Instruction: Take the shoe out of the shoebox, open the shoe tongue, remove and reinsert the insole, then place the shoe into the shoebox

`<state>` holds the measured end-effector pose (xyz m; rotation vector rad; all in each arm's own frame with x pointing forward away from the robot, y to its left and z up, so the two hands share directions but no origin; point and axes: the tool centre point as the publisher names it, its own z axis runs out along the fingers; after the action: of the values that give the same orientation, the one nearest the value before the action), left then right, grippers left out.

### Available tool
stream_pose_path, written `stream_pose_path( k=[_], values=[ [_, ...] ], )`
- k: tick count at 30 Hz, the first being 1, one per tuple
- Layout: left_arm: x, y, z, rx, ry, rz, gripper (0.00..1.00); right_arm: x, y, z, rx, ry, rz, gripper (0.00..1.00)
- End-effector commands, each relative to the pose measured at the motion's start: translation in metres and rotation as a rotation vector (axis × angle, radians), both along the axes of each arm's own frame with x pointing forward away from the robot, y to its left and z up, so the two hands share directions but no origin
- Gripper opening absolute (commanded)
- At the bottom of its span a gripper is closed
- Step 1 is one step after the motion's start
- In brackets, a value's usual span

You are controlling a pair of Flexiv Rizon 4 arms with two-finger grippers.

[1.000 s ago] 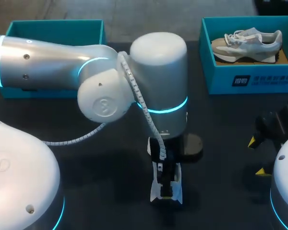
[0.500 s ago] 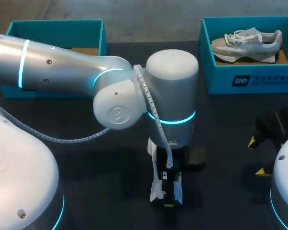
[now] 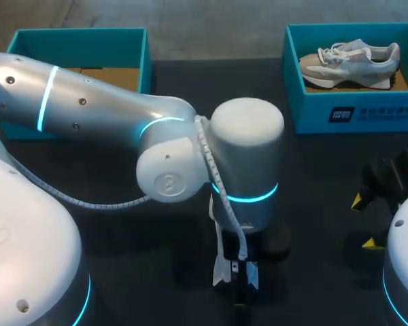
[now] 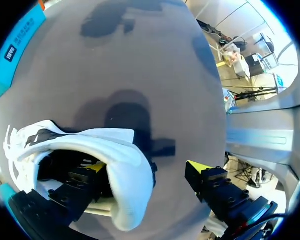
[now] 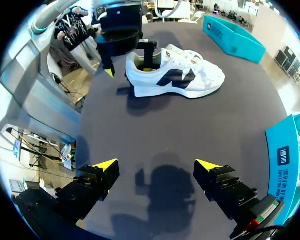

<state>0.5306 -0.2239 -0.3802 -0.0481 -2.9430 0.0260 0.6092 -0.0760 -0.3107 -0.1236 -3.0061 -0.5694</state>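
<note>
Left arm (image 3: 88, 115) comes in from the left and reaches past the table's middle, wrist pointing straight down. Left gripper (image 3: 236, 270) sits at the heel of a white sneaker (image 3: 219, 268); in the head view the arm hides most of the shoe. Left wrist view: left gripper (image 4: 146, 167) straddles the heel wall of the white sneaker (image 4: 90, 140), with one yellow-tipped finger down inside the shoe opening and the other outside, behind the heel. A clear gap to the heel shows at the outer finger, so the jaws stand apart, not clamped. Right wrist view: the white sneaker (image 5: 185, 75), with dark side markings, stands upright on its sole on the dark table (image 5: 190, 130), toe pointing away from the left gripper (image 5: 128, 70). It is ahead of the right gripper (image 5: 156, 167) and well apart from it. Right gripper fingers are spread wide with only table surface between them. In the head view the right gripper (image 3: 364, 221) is near the table's right edge. The white sneaker is outside both boxes. The right shoebox (image 3: 313, 112), teal, at the far right corner holds a grey-and-white sneaker (image 3: 350, 58) lying on its sole. The left shoebox (image 3: 78, 32), teal, is at the far left corner, and brown cardboard is visible inside it.
</note>
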Motion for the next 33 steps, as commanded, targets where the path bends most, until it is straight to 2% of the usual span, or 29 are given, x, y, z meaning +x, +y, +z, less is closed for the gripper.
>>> stream_pose_path(
  k=[1,4,7,9,10,11,12,24,28,33],
  values=[
    [-0.005,0.000,-0.002,0.001,-0.029,0.009,0.87,-0.002,0.000,0.000,-0.002,-0.003,-0.001,1.00],
    [-0.006,-0.002,-0.004,0.008,-0.051,0.014,0.78,-0.002,0.000,0.000,-0.002,-0.003,-0.001,1.00],
    [-0.007,-0.003,-0.006,0.017,-0.071,0.021,0.53,-0.002,0.000,0.000,-0.002,-0.003,-0.001,1.00],
    [-0.008,-0.003,-0.007,0.027,-0.079,0.022,0.44,-0.002,0.000,0.000,-0.002,-0.003,-0.001,1.00],
    [-0.008,-0.004,-0.007,0.029,-0.077,0.021,0.33,-0.002,0.000,0.000,-0.002,-0.003,-0.001,1.00],
    [-0.008,-0.004,-0.007,0.029,-0.077,0.020,0.12,-0.002,0.000,0.000,-0.002,-0.003,-0.001,1.00],
    [-0.008,-0.003,-0.006,0.031,-0.079,0.020,0.00,-0.002,0.000,0.000,-0.002,-0.003,-0.001,1.00],
    [0.001,0.004,0.012,0.019,-0.104,0.039,0.00,-0.002,0.000,0.000,-0.002,-0.003,-0.001,1.00],
    [0.009,0.009,0.028,0.020,-0.124,0.031,0.00,-0.002,0.000,0.000,-0.002,-0.003,-0.001,1.00],
    [0.036,0.020,0.060,0.028,-0.145,0.009,0.00,-0.002,0.000,0.000,-0.002,-0.003,-0.001,1.00]
  ],
)
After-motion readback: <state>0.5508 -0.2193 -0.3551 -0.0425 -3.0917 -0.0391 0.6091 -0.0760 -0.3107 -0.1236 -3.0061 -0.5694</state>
